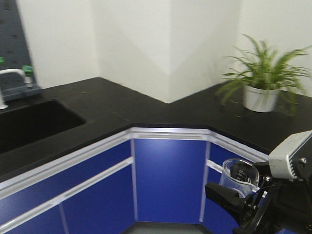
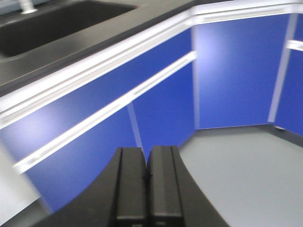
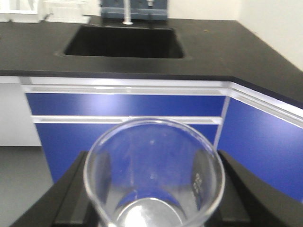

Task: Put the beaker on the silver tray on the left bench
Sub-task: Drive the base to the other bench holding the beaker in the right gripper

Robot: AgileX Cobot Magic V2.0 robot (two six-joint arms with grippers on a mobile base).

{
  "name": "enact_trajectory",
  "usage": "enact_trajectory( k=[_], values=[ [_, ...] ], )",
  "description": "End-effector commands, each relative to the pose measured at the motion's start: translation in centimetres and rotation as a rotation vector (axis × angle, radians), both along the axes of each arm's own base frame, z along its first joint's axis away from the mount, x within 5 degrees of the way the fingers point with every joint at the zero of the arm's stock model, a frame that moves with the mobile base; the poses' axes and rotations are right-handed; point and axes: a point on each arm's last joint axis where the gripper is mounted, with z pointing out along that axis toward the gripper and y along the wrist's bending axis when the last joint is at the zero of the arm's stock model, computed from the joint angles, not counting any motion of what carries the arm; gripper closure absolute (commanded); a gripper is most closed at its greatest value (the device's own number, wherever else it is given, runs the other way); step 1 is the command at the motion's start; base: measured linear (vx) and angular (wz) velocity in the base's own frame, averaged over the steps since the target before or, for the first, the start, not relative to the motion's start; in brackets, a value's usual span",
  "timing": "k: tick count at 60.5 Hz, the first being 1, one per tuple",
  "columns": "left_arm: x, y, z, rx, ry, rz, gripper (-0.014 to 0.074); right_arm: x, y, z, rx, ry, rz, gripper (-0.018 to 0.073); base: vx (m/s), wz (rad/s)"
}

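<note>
Nearest: clear glass beaker point(image 3: 154, 175), smooth cylinder wall, flared rim, clamped between the black fingers of my right claw point(image 3: 154, 208), held in air before glossy blue cabinet doors point(image 3: 128, 104) under the matte black tabletop point(image 3: 213, 52). My left claw point(image 2: 147, 175): flat pads pressed together, empty.

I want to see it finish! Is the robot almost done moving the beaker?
Partway. Done: the beaker is picked up. In hand: the right end effector holds it near the blue cabinets. Left: reaching the silver tray, not in view, and setting it down.
</note>
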Motion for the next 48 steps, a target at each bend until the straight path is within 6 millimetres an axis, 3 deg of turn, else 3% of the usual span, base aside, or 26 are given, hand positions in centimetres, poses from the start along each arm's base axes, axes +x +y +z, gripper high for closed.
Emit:
enact_trajectory(
  k=[1, 48],
  values=[
    [0.19, -0.08, 0.07, -0.005, -0.067, -0.01, 0.0595, -0.14, -0.19, 1.34, 0.004, -0.051, -0.016, 0.0571, 0.09, 0.67],
    [0.19, -0.08, 0.07, -0.005, -0.067, -0.01, 0.0595, -0.14, -0.19, 1.34, 0.004, -0.051, -0.016, 0.0571, 0.16, 0.73]
  ],
)
